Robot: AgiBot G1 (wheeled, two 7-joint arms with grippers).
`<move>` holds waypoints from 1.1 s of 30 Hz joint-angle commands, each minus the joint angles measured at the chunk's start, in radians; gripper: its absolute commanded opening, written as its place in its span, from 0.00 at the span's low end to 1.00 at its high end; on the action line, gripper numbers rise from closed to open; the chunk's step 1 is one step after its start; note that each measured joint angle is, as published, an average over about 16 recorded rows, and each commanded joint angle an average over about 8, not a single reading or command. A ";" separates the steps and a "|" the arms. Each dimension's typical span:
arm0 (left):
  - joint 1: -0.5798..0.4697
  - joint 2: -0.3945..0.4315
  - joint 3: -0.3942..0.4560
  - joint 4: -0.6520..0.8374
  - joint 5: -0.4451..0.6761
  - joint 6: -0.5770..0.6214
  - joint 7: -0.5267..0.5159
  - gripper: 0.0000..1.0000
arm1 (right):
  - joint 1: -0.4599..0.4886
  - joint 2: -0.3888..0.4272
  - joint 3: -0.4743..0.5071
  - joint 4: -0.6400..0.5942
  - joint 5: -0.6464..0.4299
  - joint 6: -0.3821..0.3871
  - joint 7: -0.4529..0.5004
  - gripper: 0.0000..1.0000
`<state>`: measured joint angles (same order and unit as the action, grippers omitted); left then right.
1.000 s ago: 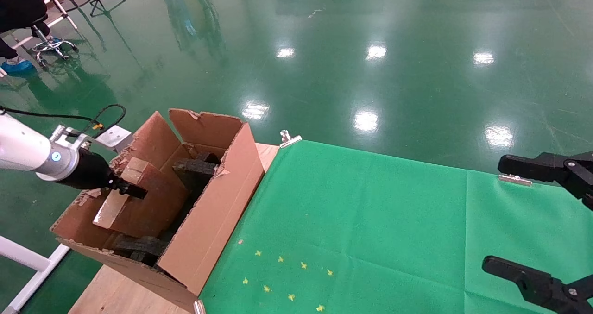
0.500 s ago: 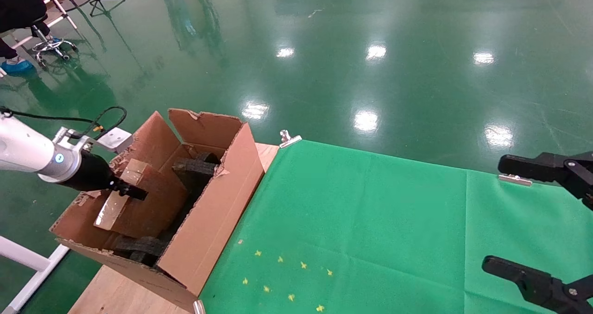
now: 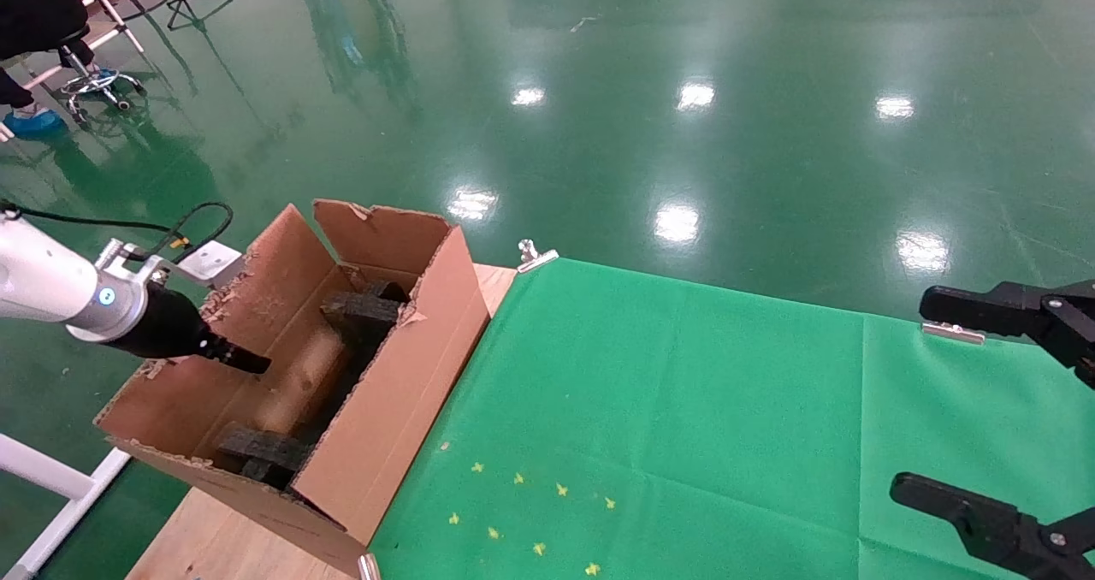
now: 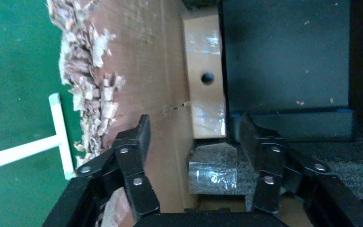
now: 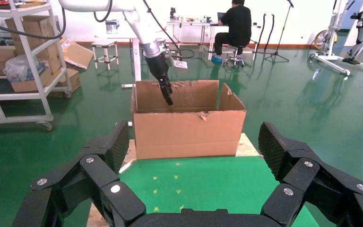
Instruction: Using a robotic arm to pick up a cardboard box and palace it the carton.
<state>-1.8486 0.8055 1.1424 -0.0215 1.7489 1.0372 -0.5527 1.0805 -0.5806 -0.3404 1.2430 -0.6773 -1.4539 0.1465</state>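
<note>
The carton (image 3: pixel 402 375) stands at the table's left end, flaps up, with black foam blocks (image 3: pixel 359 308) inside. The cardboard box (image 3: pixel 301 376) lies low inside it between the foam blocks, looking blurred. The robotic arm (image 3: pixel 51 285) reaches in from the left. Its left gripper (image 3: pixel 242 360) is open and empty above the carton's left side. In the left wrist view the left gripper (image 4: pixel 194 127) stands open over the box's taped face (image 4: pixel 203 90), a foam block (image 4: pixel 212 170) and the carton's torn flap (image 4: pixel 137 71). My right gripper (image 3: pixel 941 400) is open and empty at the far right.
A green cloth (image 3: pixel 684 409) with small yellow marks (image 3: pixel 530 511) covers the table, held by metal clips (image 3: pixel 535 257). Bare wood (image 3: pixel 214 546) shows under the carton. A white frame (image 3: pixel 51 477) stands beside the table. A shelf trolley (image 5: pixel 19 61) and a seated person (image 5: pixel 238 23) are beyond.
The left gripper held the cardboard box tilted above the carton. It has opened and the box has dropped down between the foam blocks. The right arm has not moved.
</note>
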 commanded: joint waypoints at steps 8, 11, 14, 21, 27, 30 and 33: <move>-0.116 -0.035 -0.018 -0.083 -0.024 0.051 0.041 1.00 | 0.000 0.000 0.000 0.000 0.000 0.000 0.000 1.00; -0.158 -0.057 -0.028 -0.127 -0.038 0.095 0.046 1.00 | 0.000 0.000 0.000 0.000 0.000 0.000 0.000 1.00; -0.185 -0.072 -0.032 -0.164 -0.043 0.131 0.042 1.00 | 0.000 0.000 0.000 0.000 0.000 0.000 0.000 1.00; -0.203 -0.082 -0.026 -0.202 -0.035 0.160 0.033 1.00 | 0.000 0.000 0.000 0.000 0.000 0.000 0.000 1.00; -0.172 -0.085 -0.050 -0.226 -0.063 0.166 0.044 1.00 | 0.000 0.000 0.000 0.000 0.000 0.000 0.000 1.00; -0.137 -0.090 -0.081 -0.268 -0.099 0.179 0.056 1.00 | 0.000 0.000 0.000 0.000 0.000 0.000 0.000 1.00; -0.092 -0.095 -0.120 -0.317 -0.145 0.193 0.071 1.00 | 0.000 0.000 0.000 0.000 0.000 0.000 0.000 1.00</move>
<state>-1.9391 0.7101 1.0213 -0.3401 1.6029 1.2303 -0.4807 1.0802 -0.5804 -0.3404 1.2427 -0.6772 -1.4536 0.1465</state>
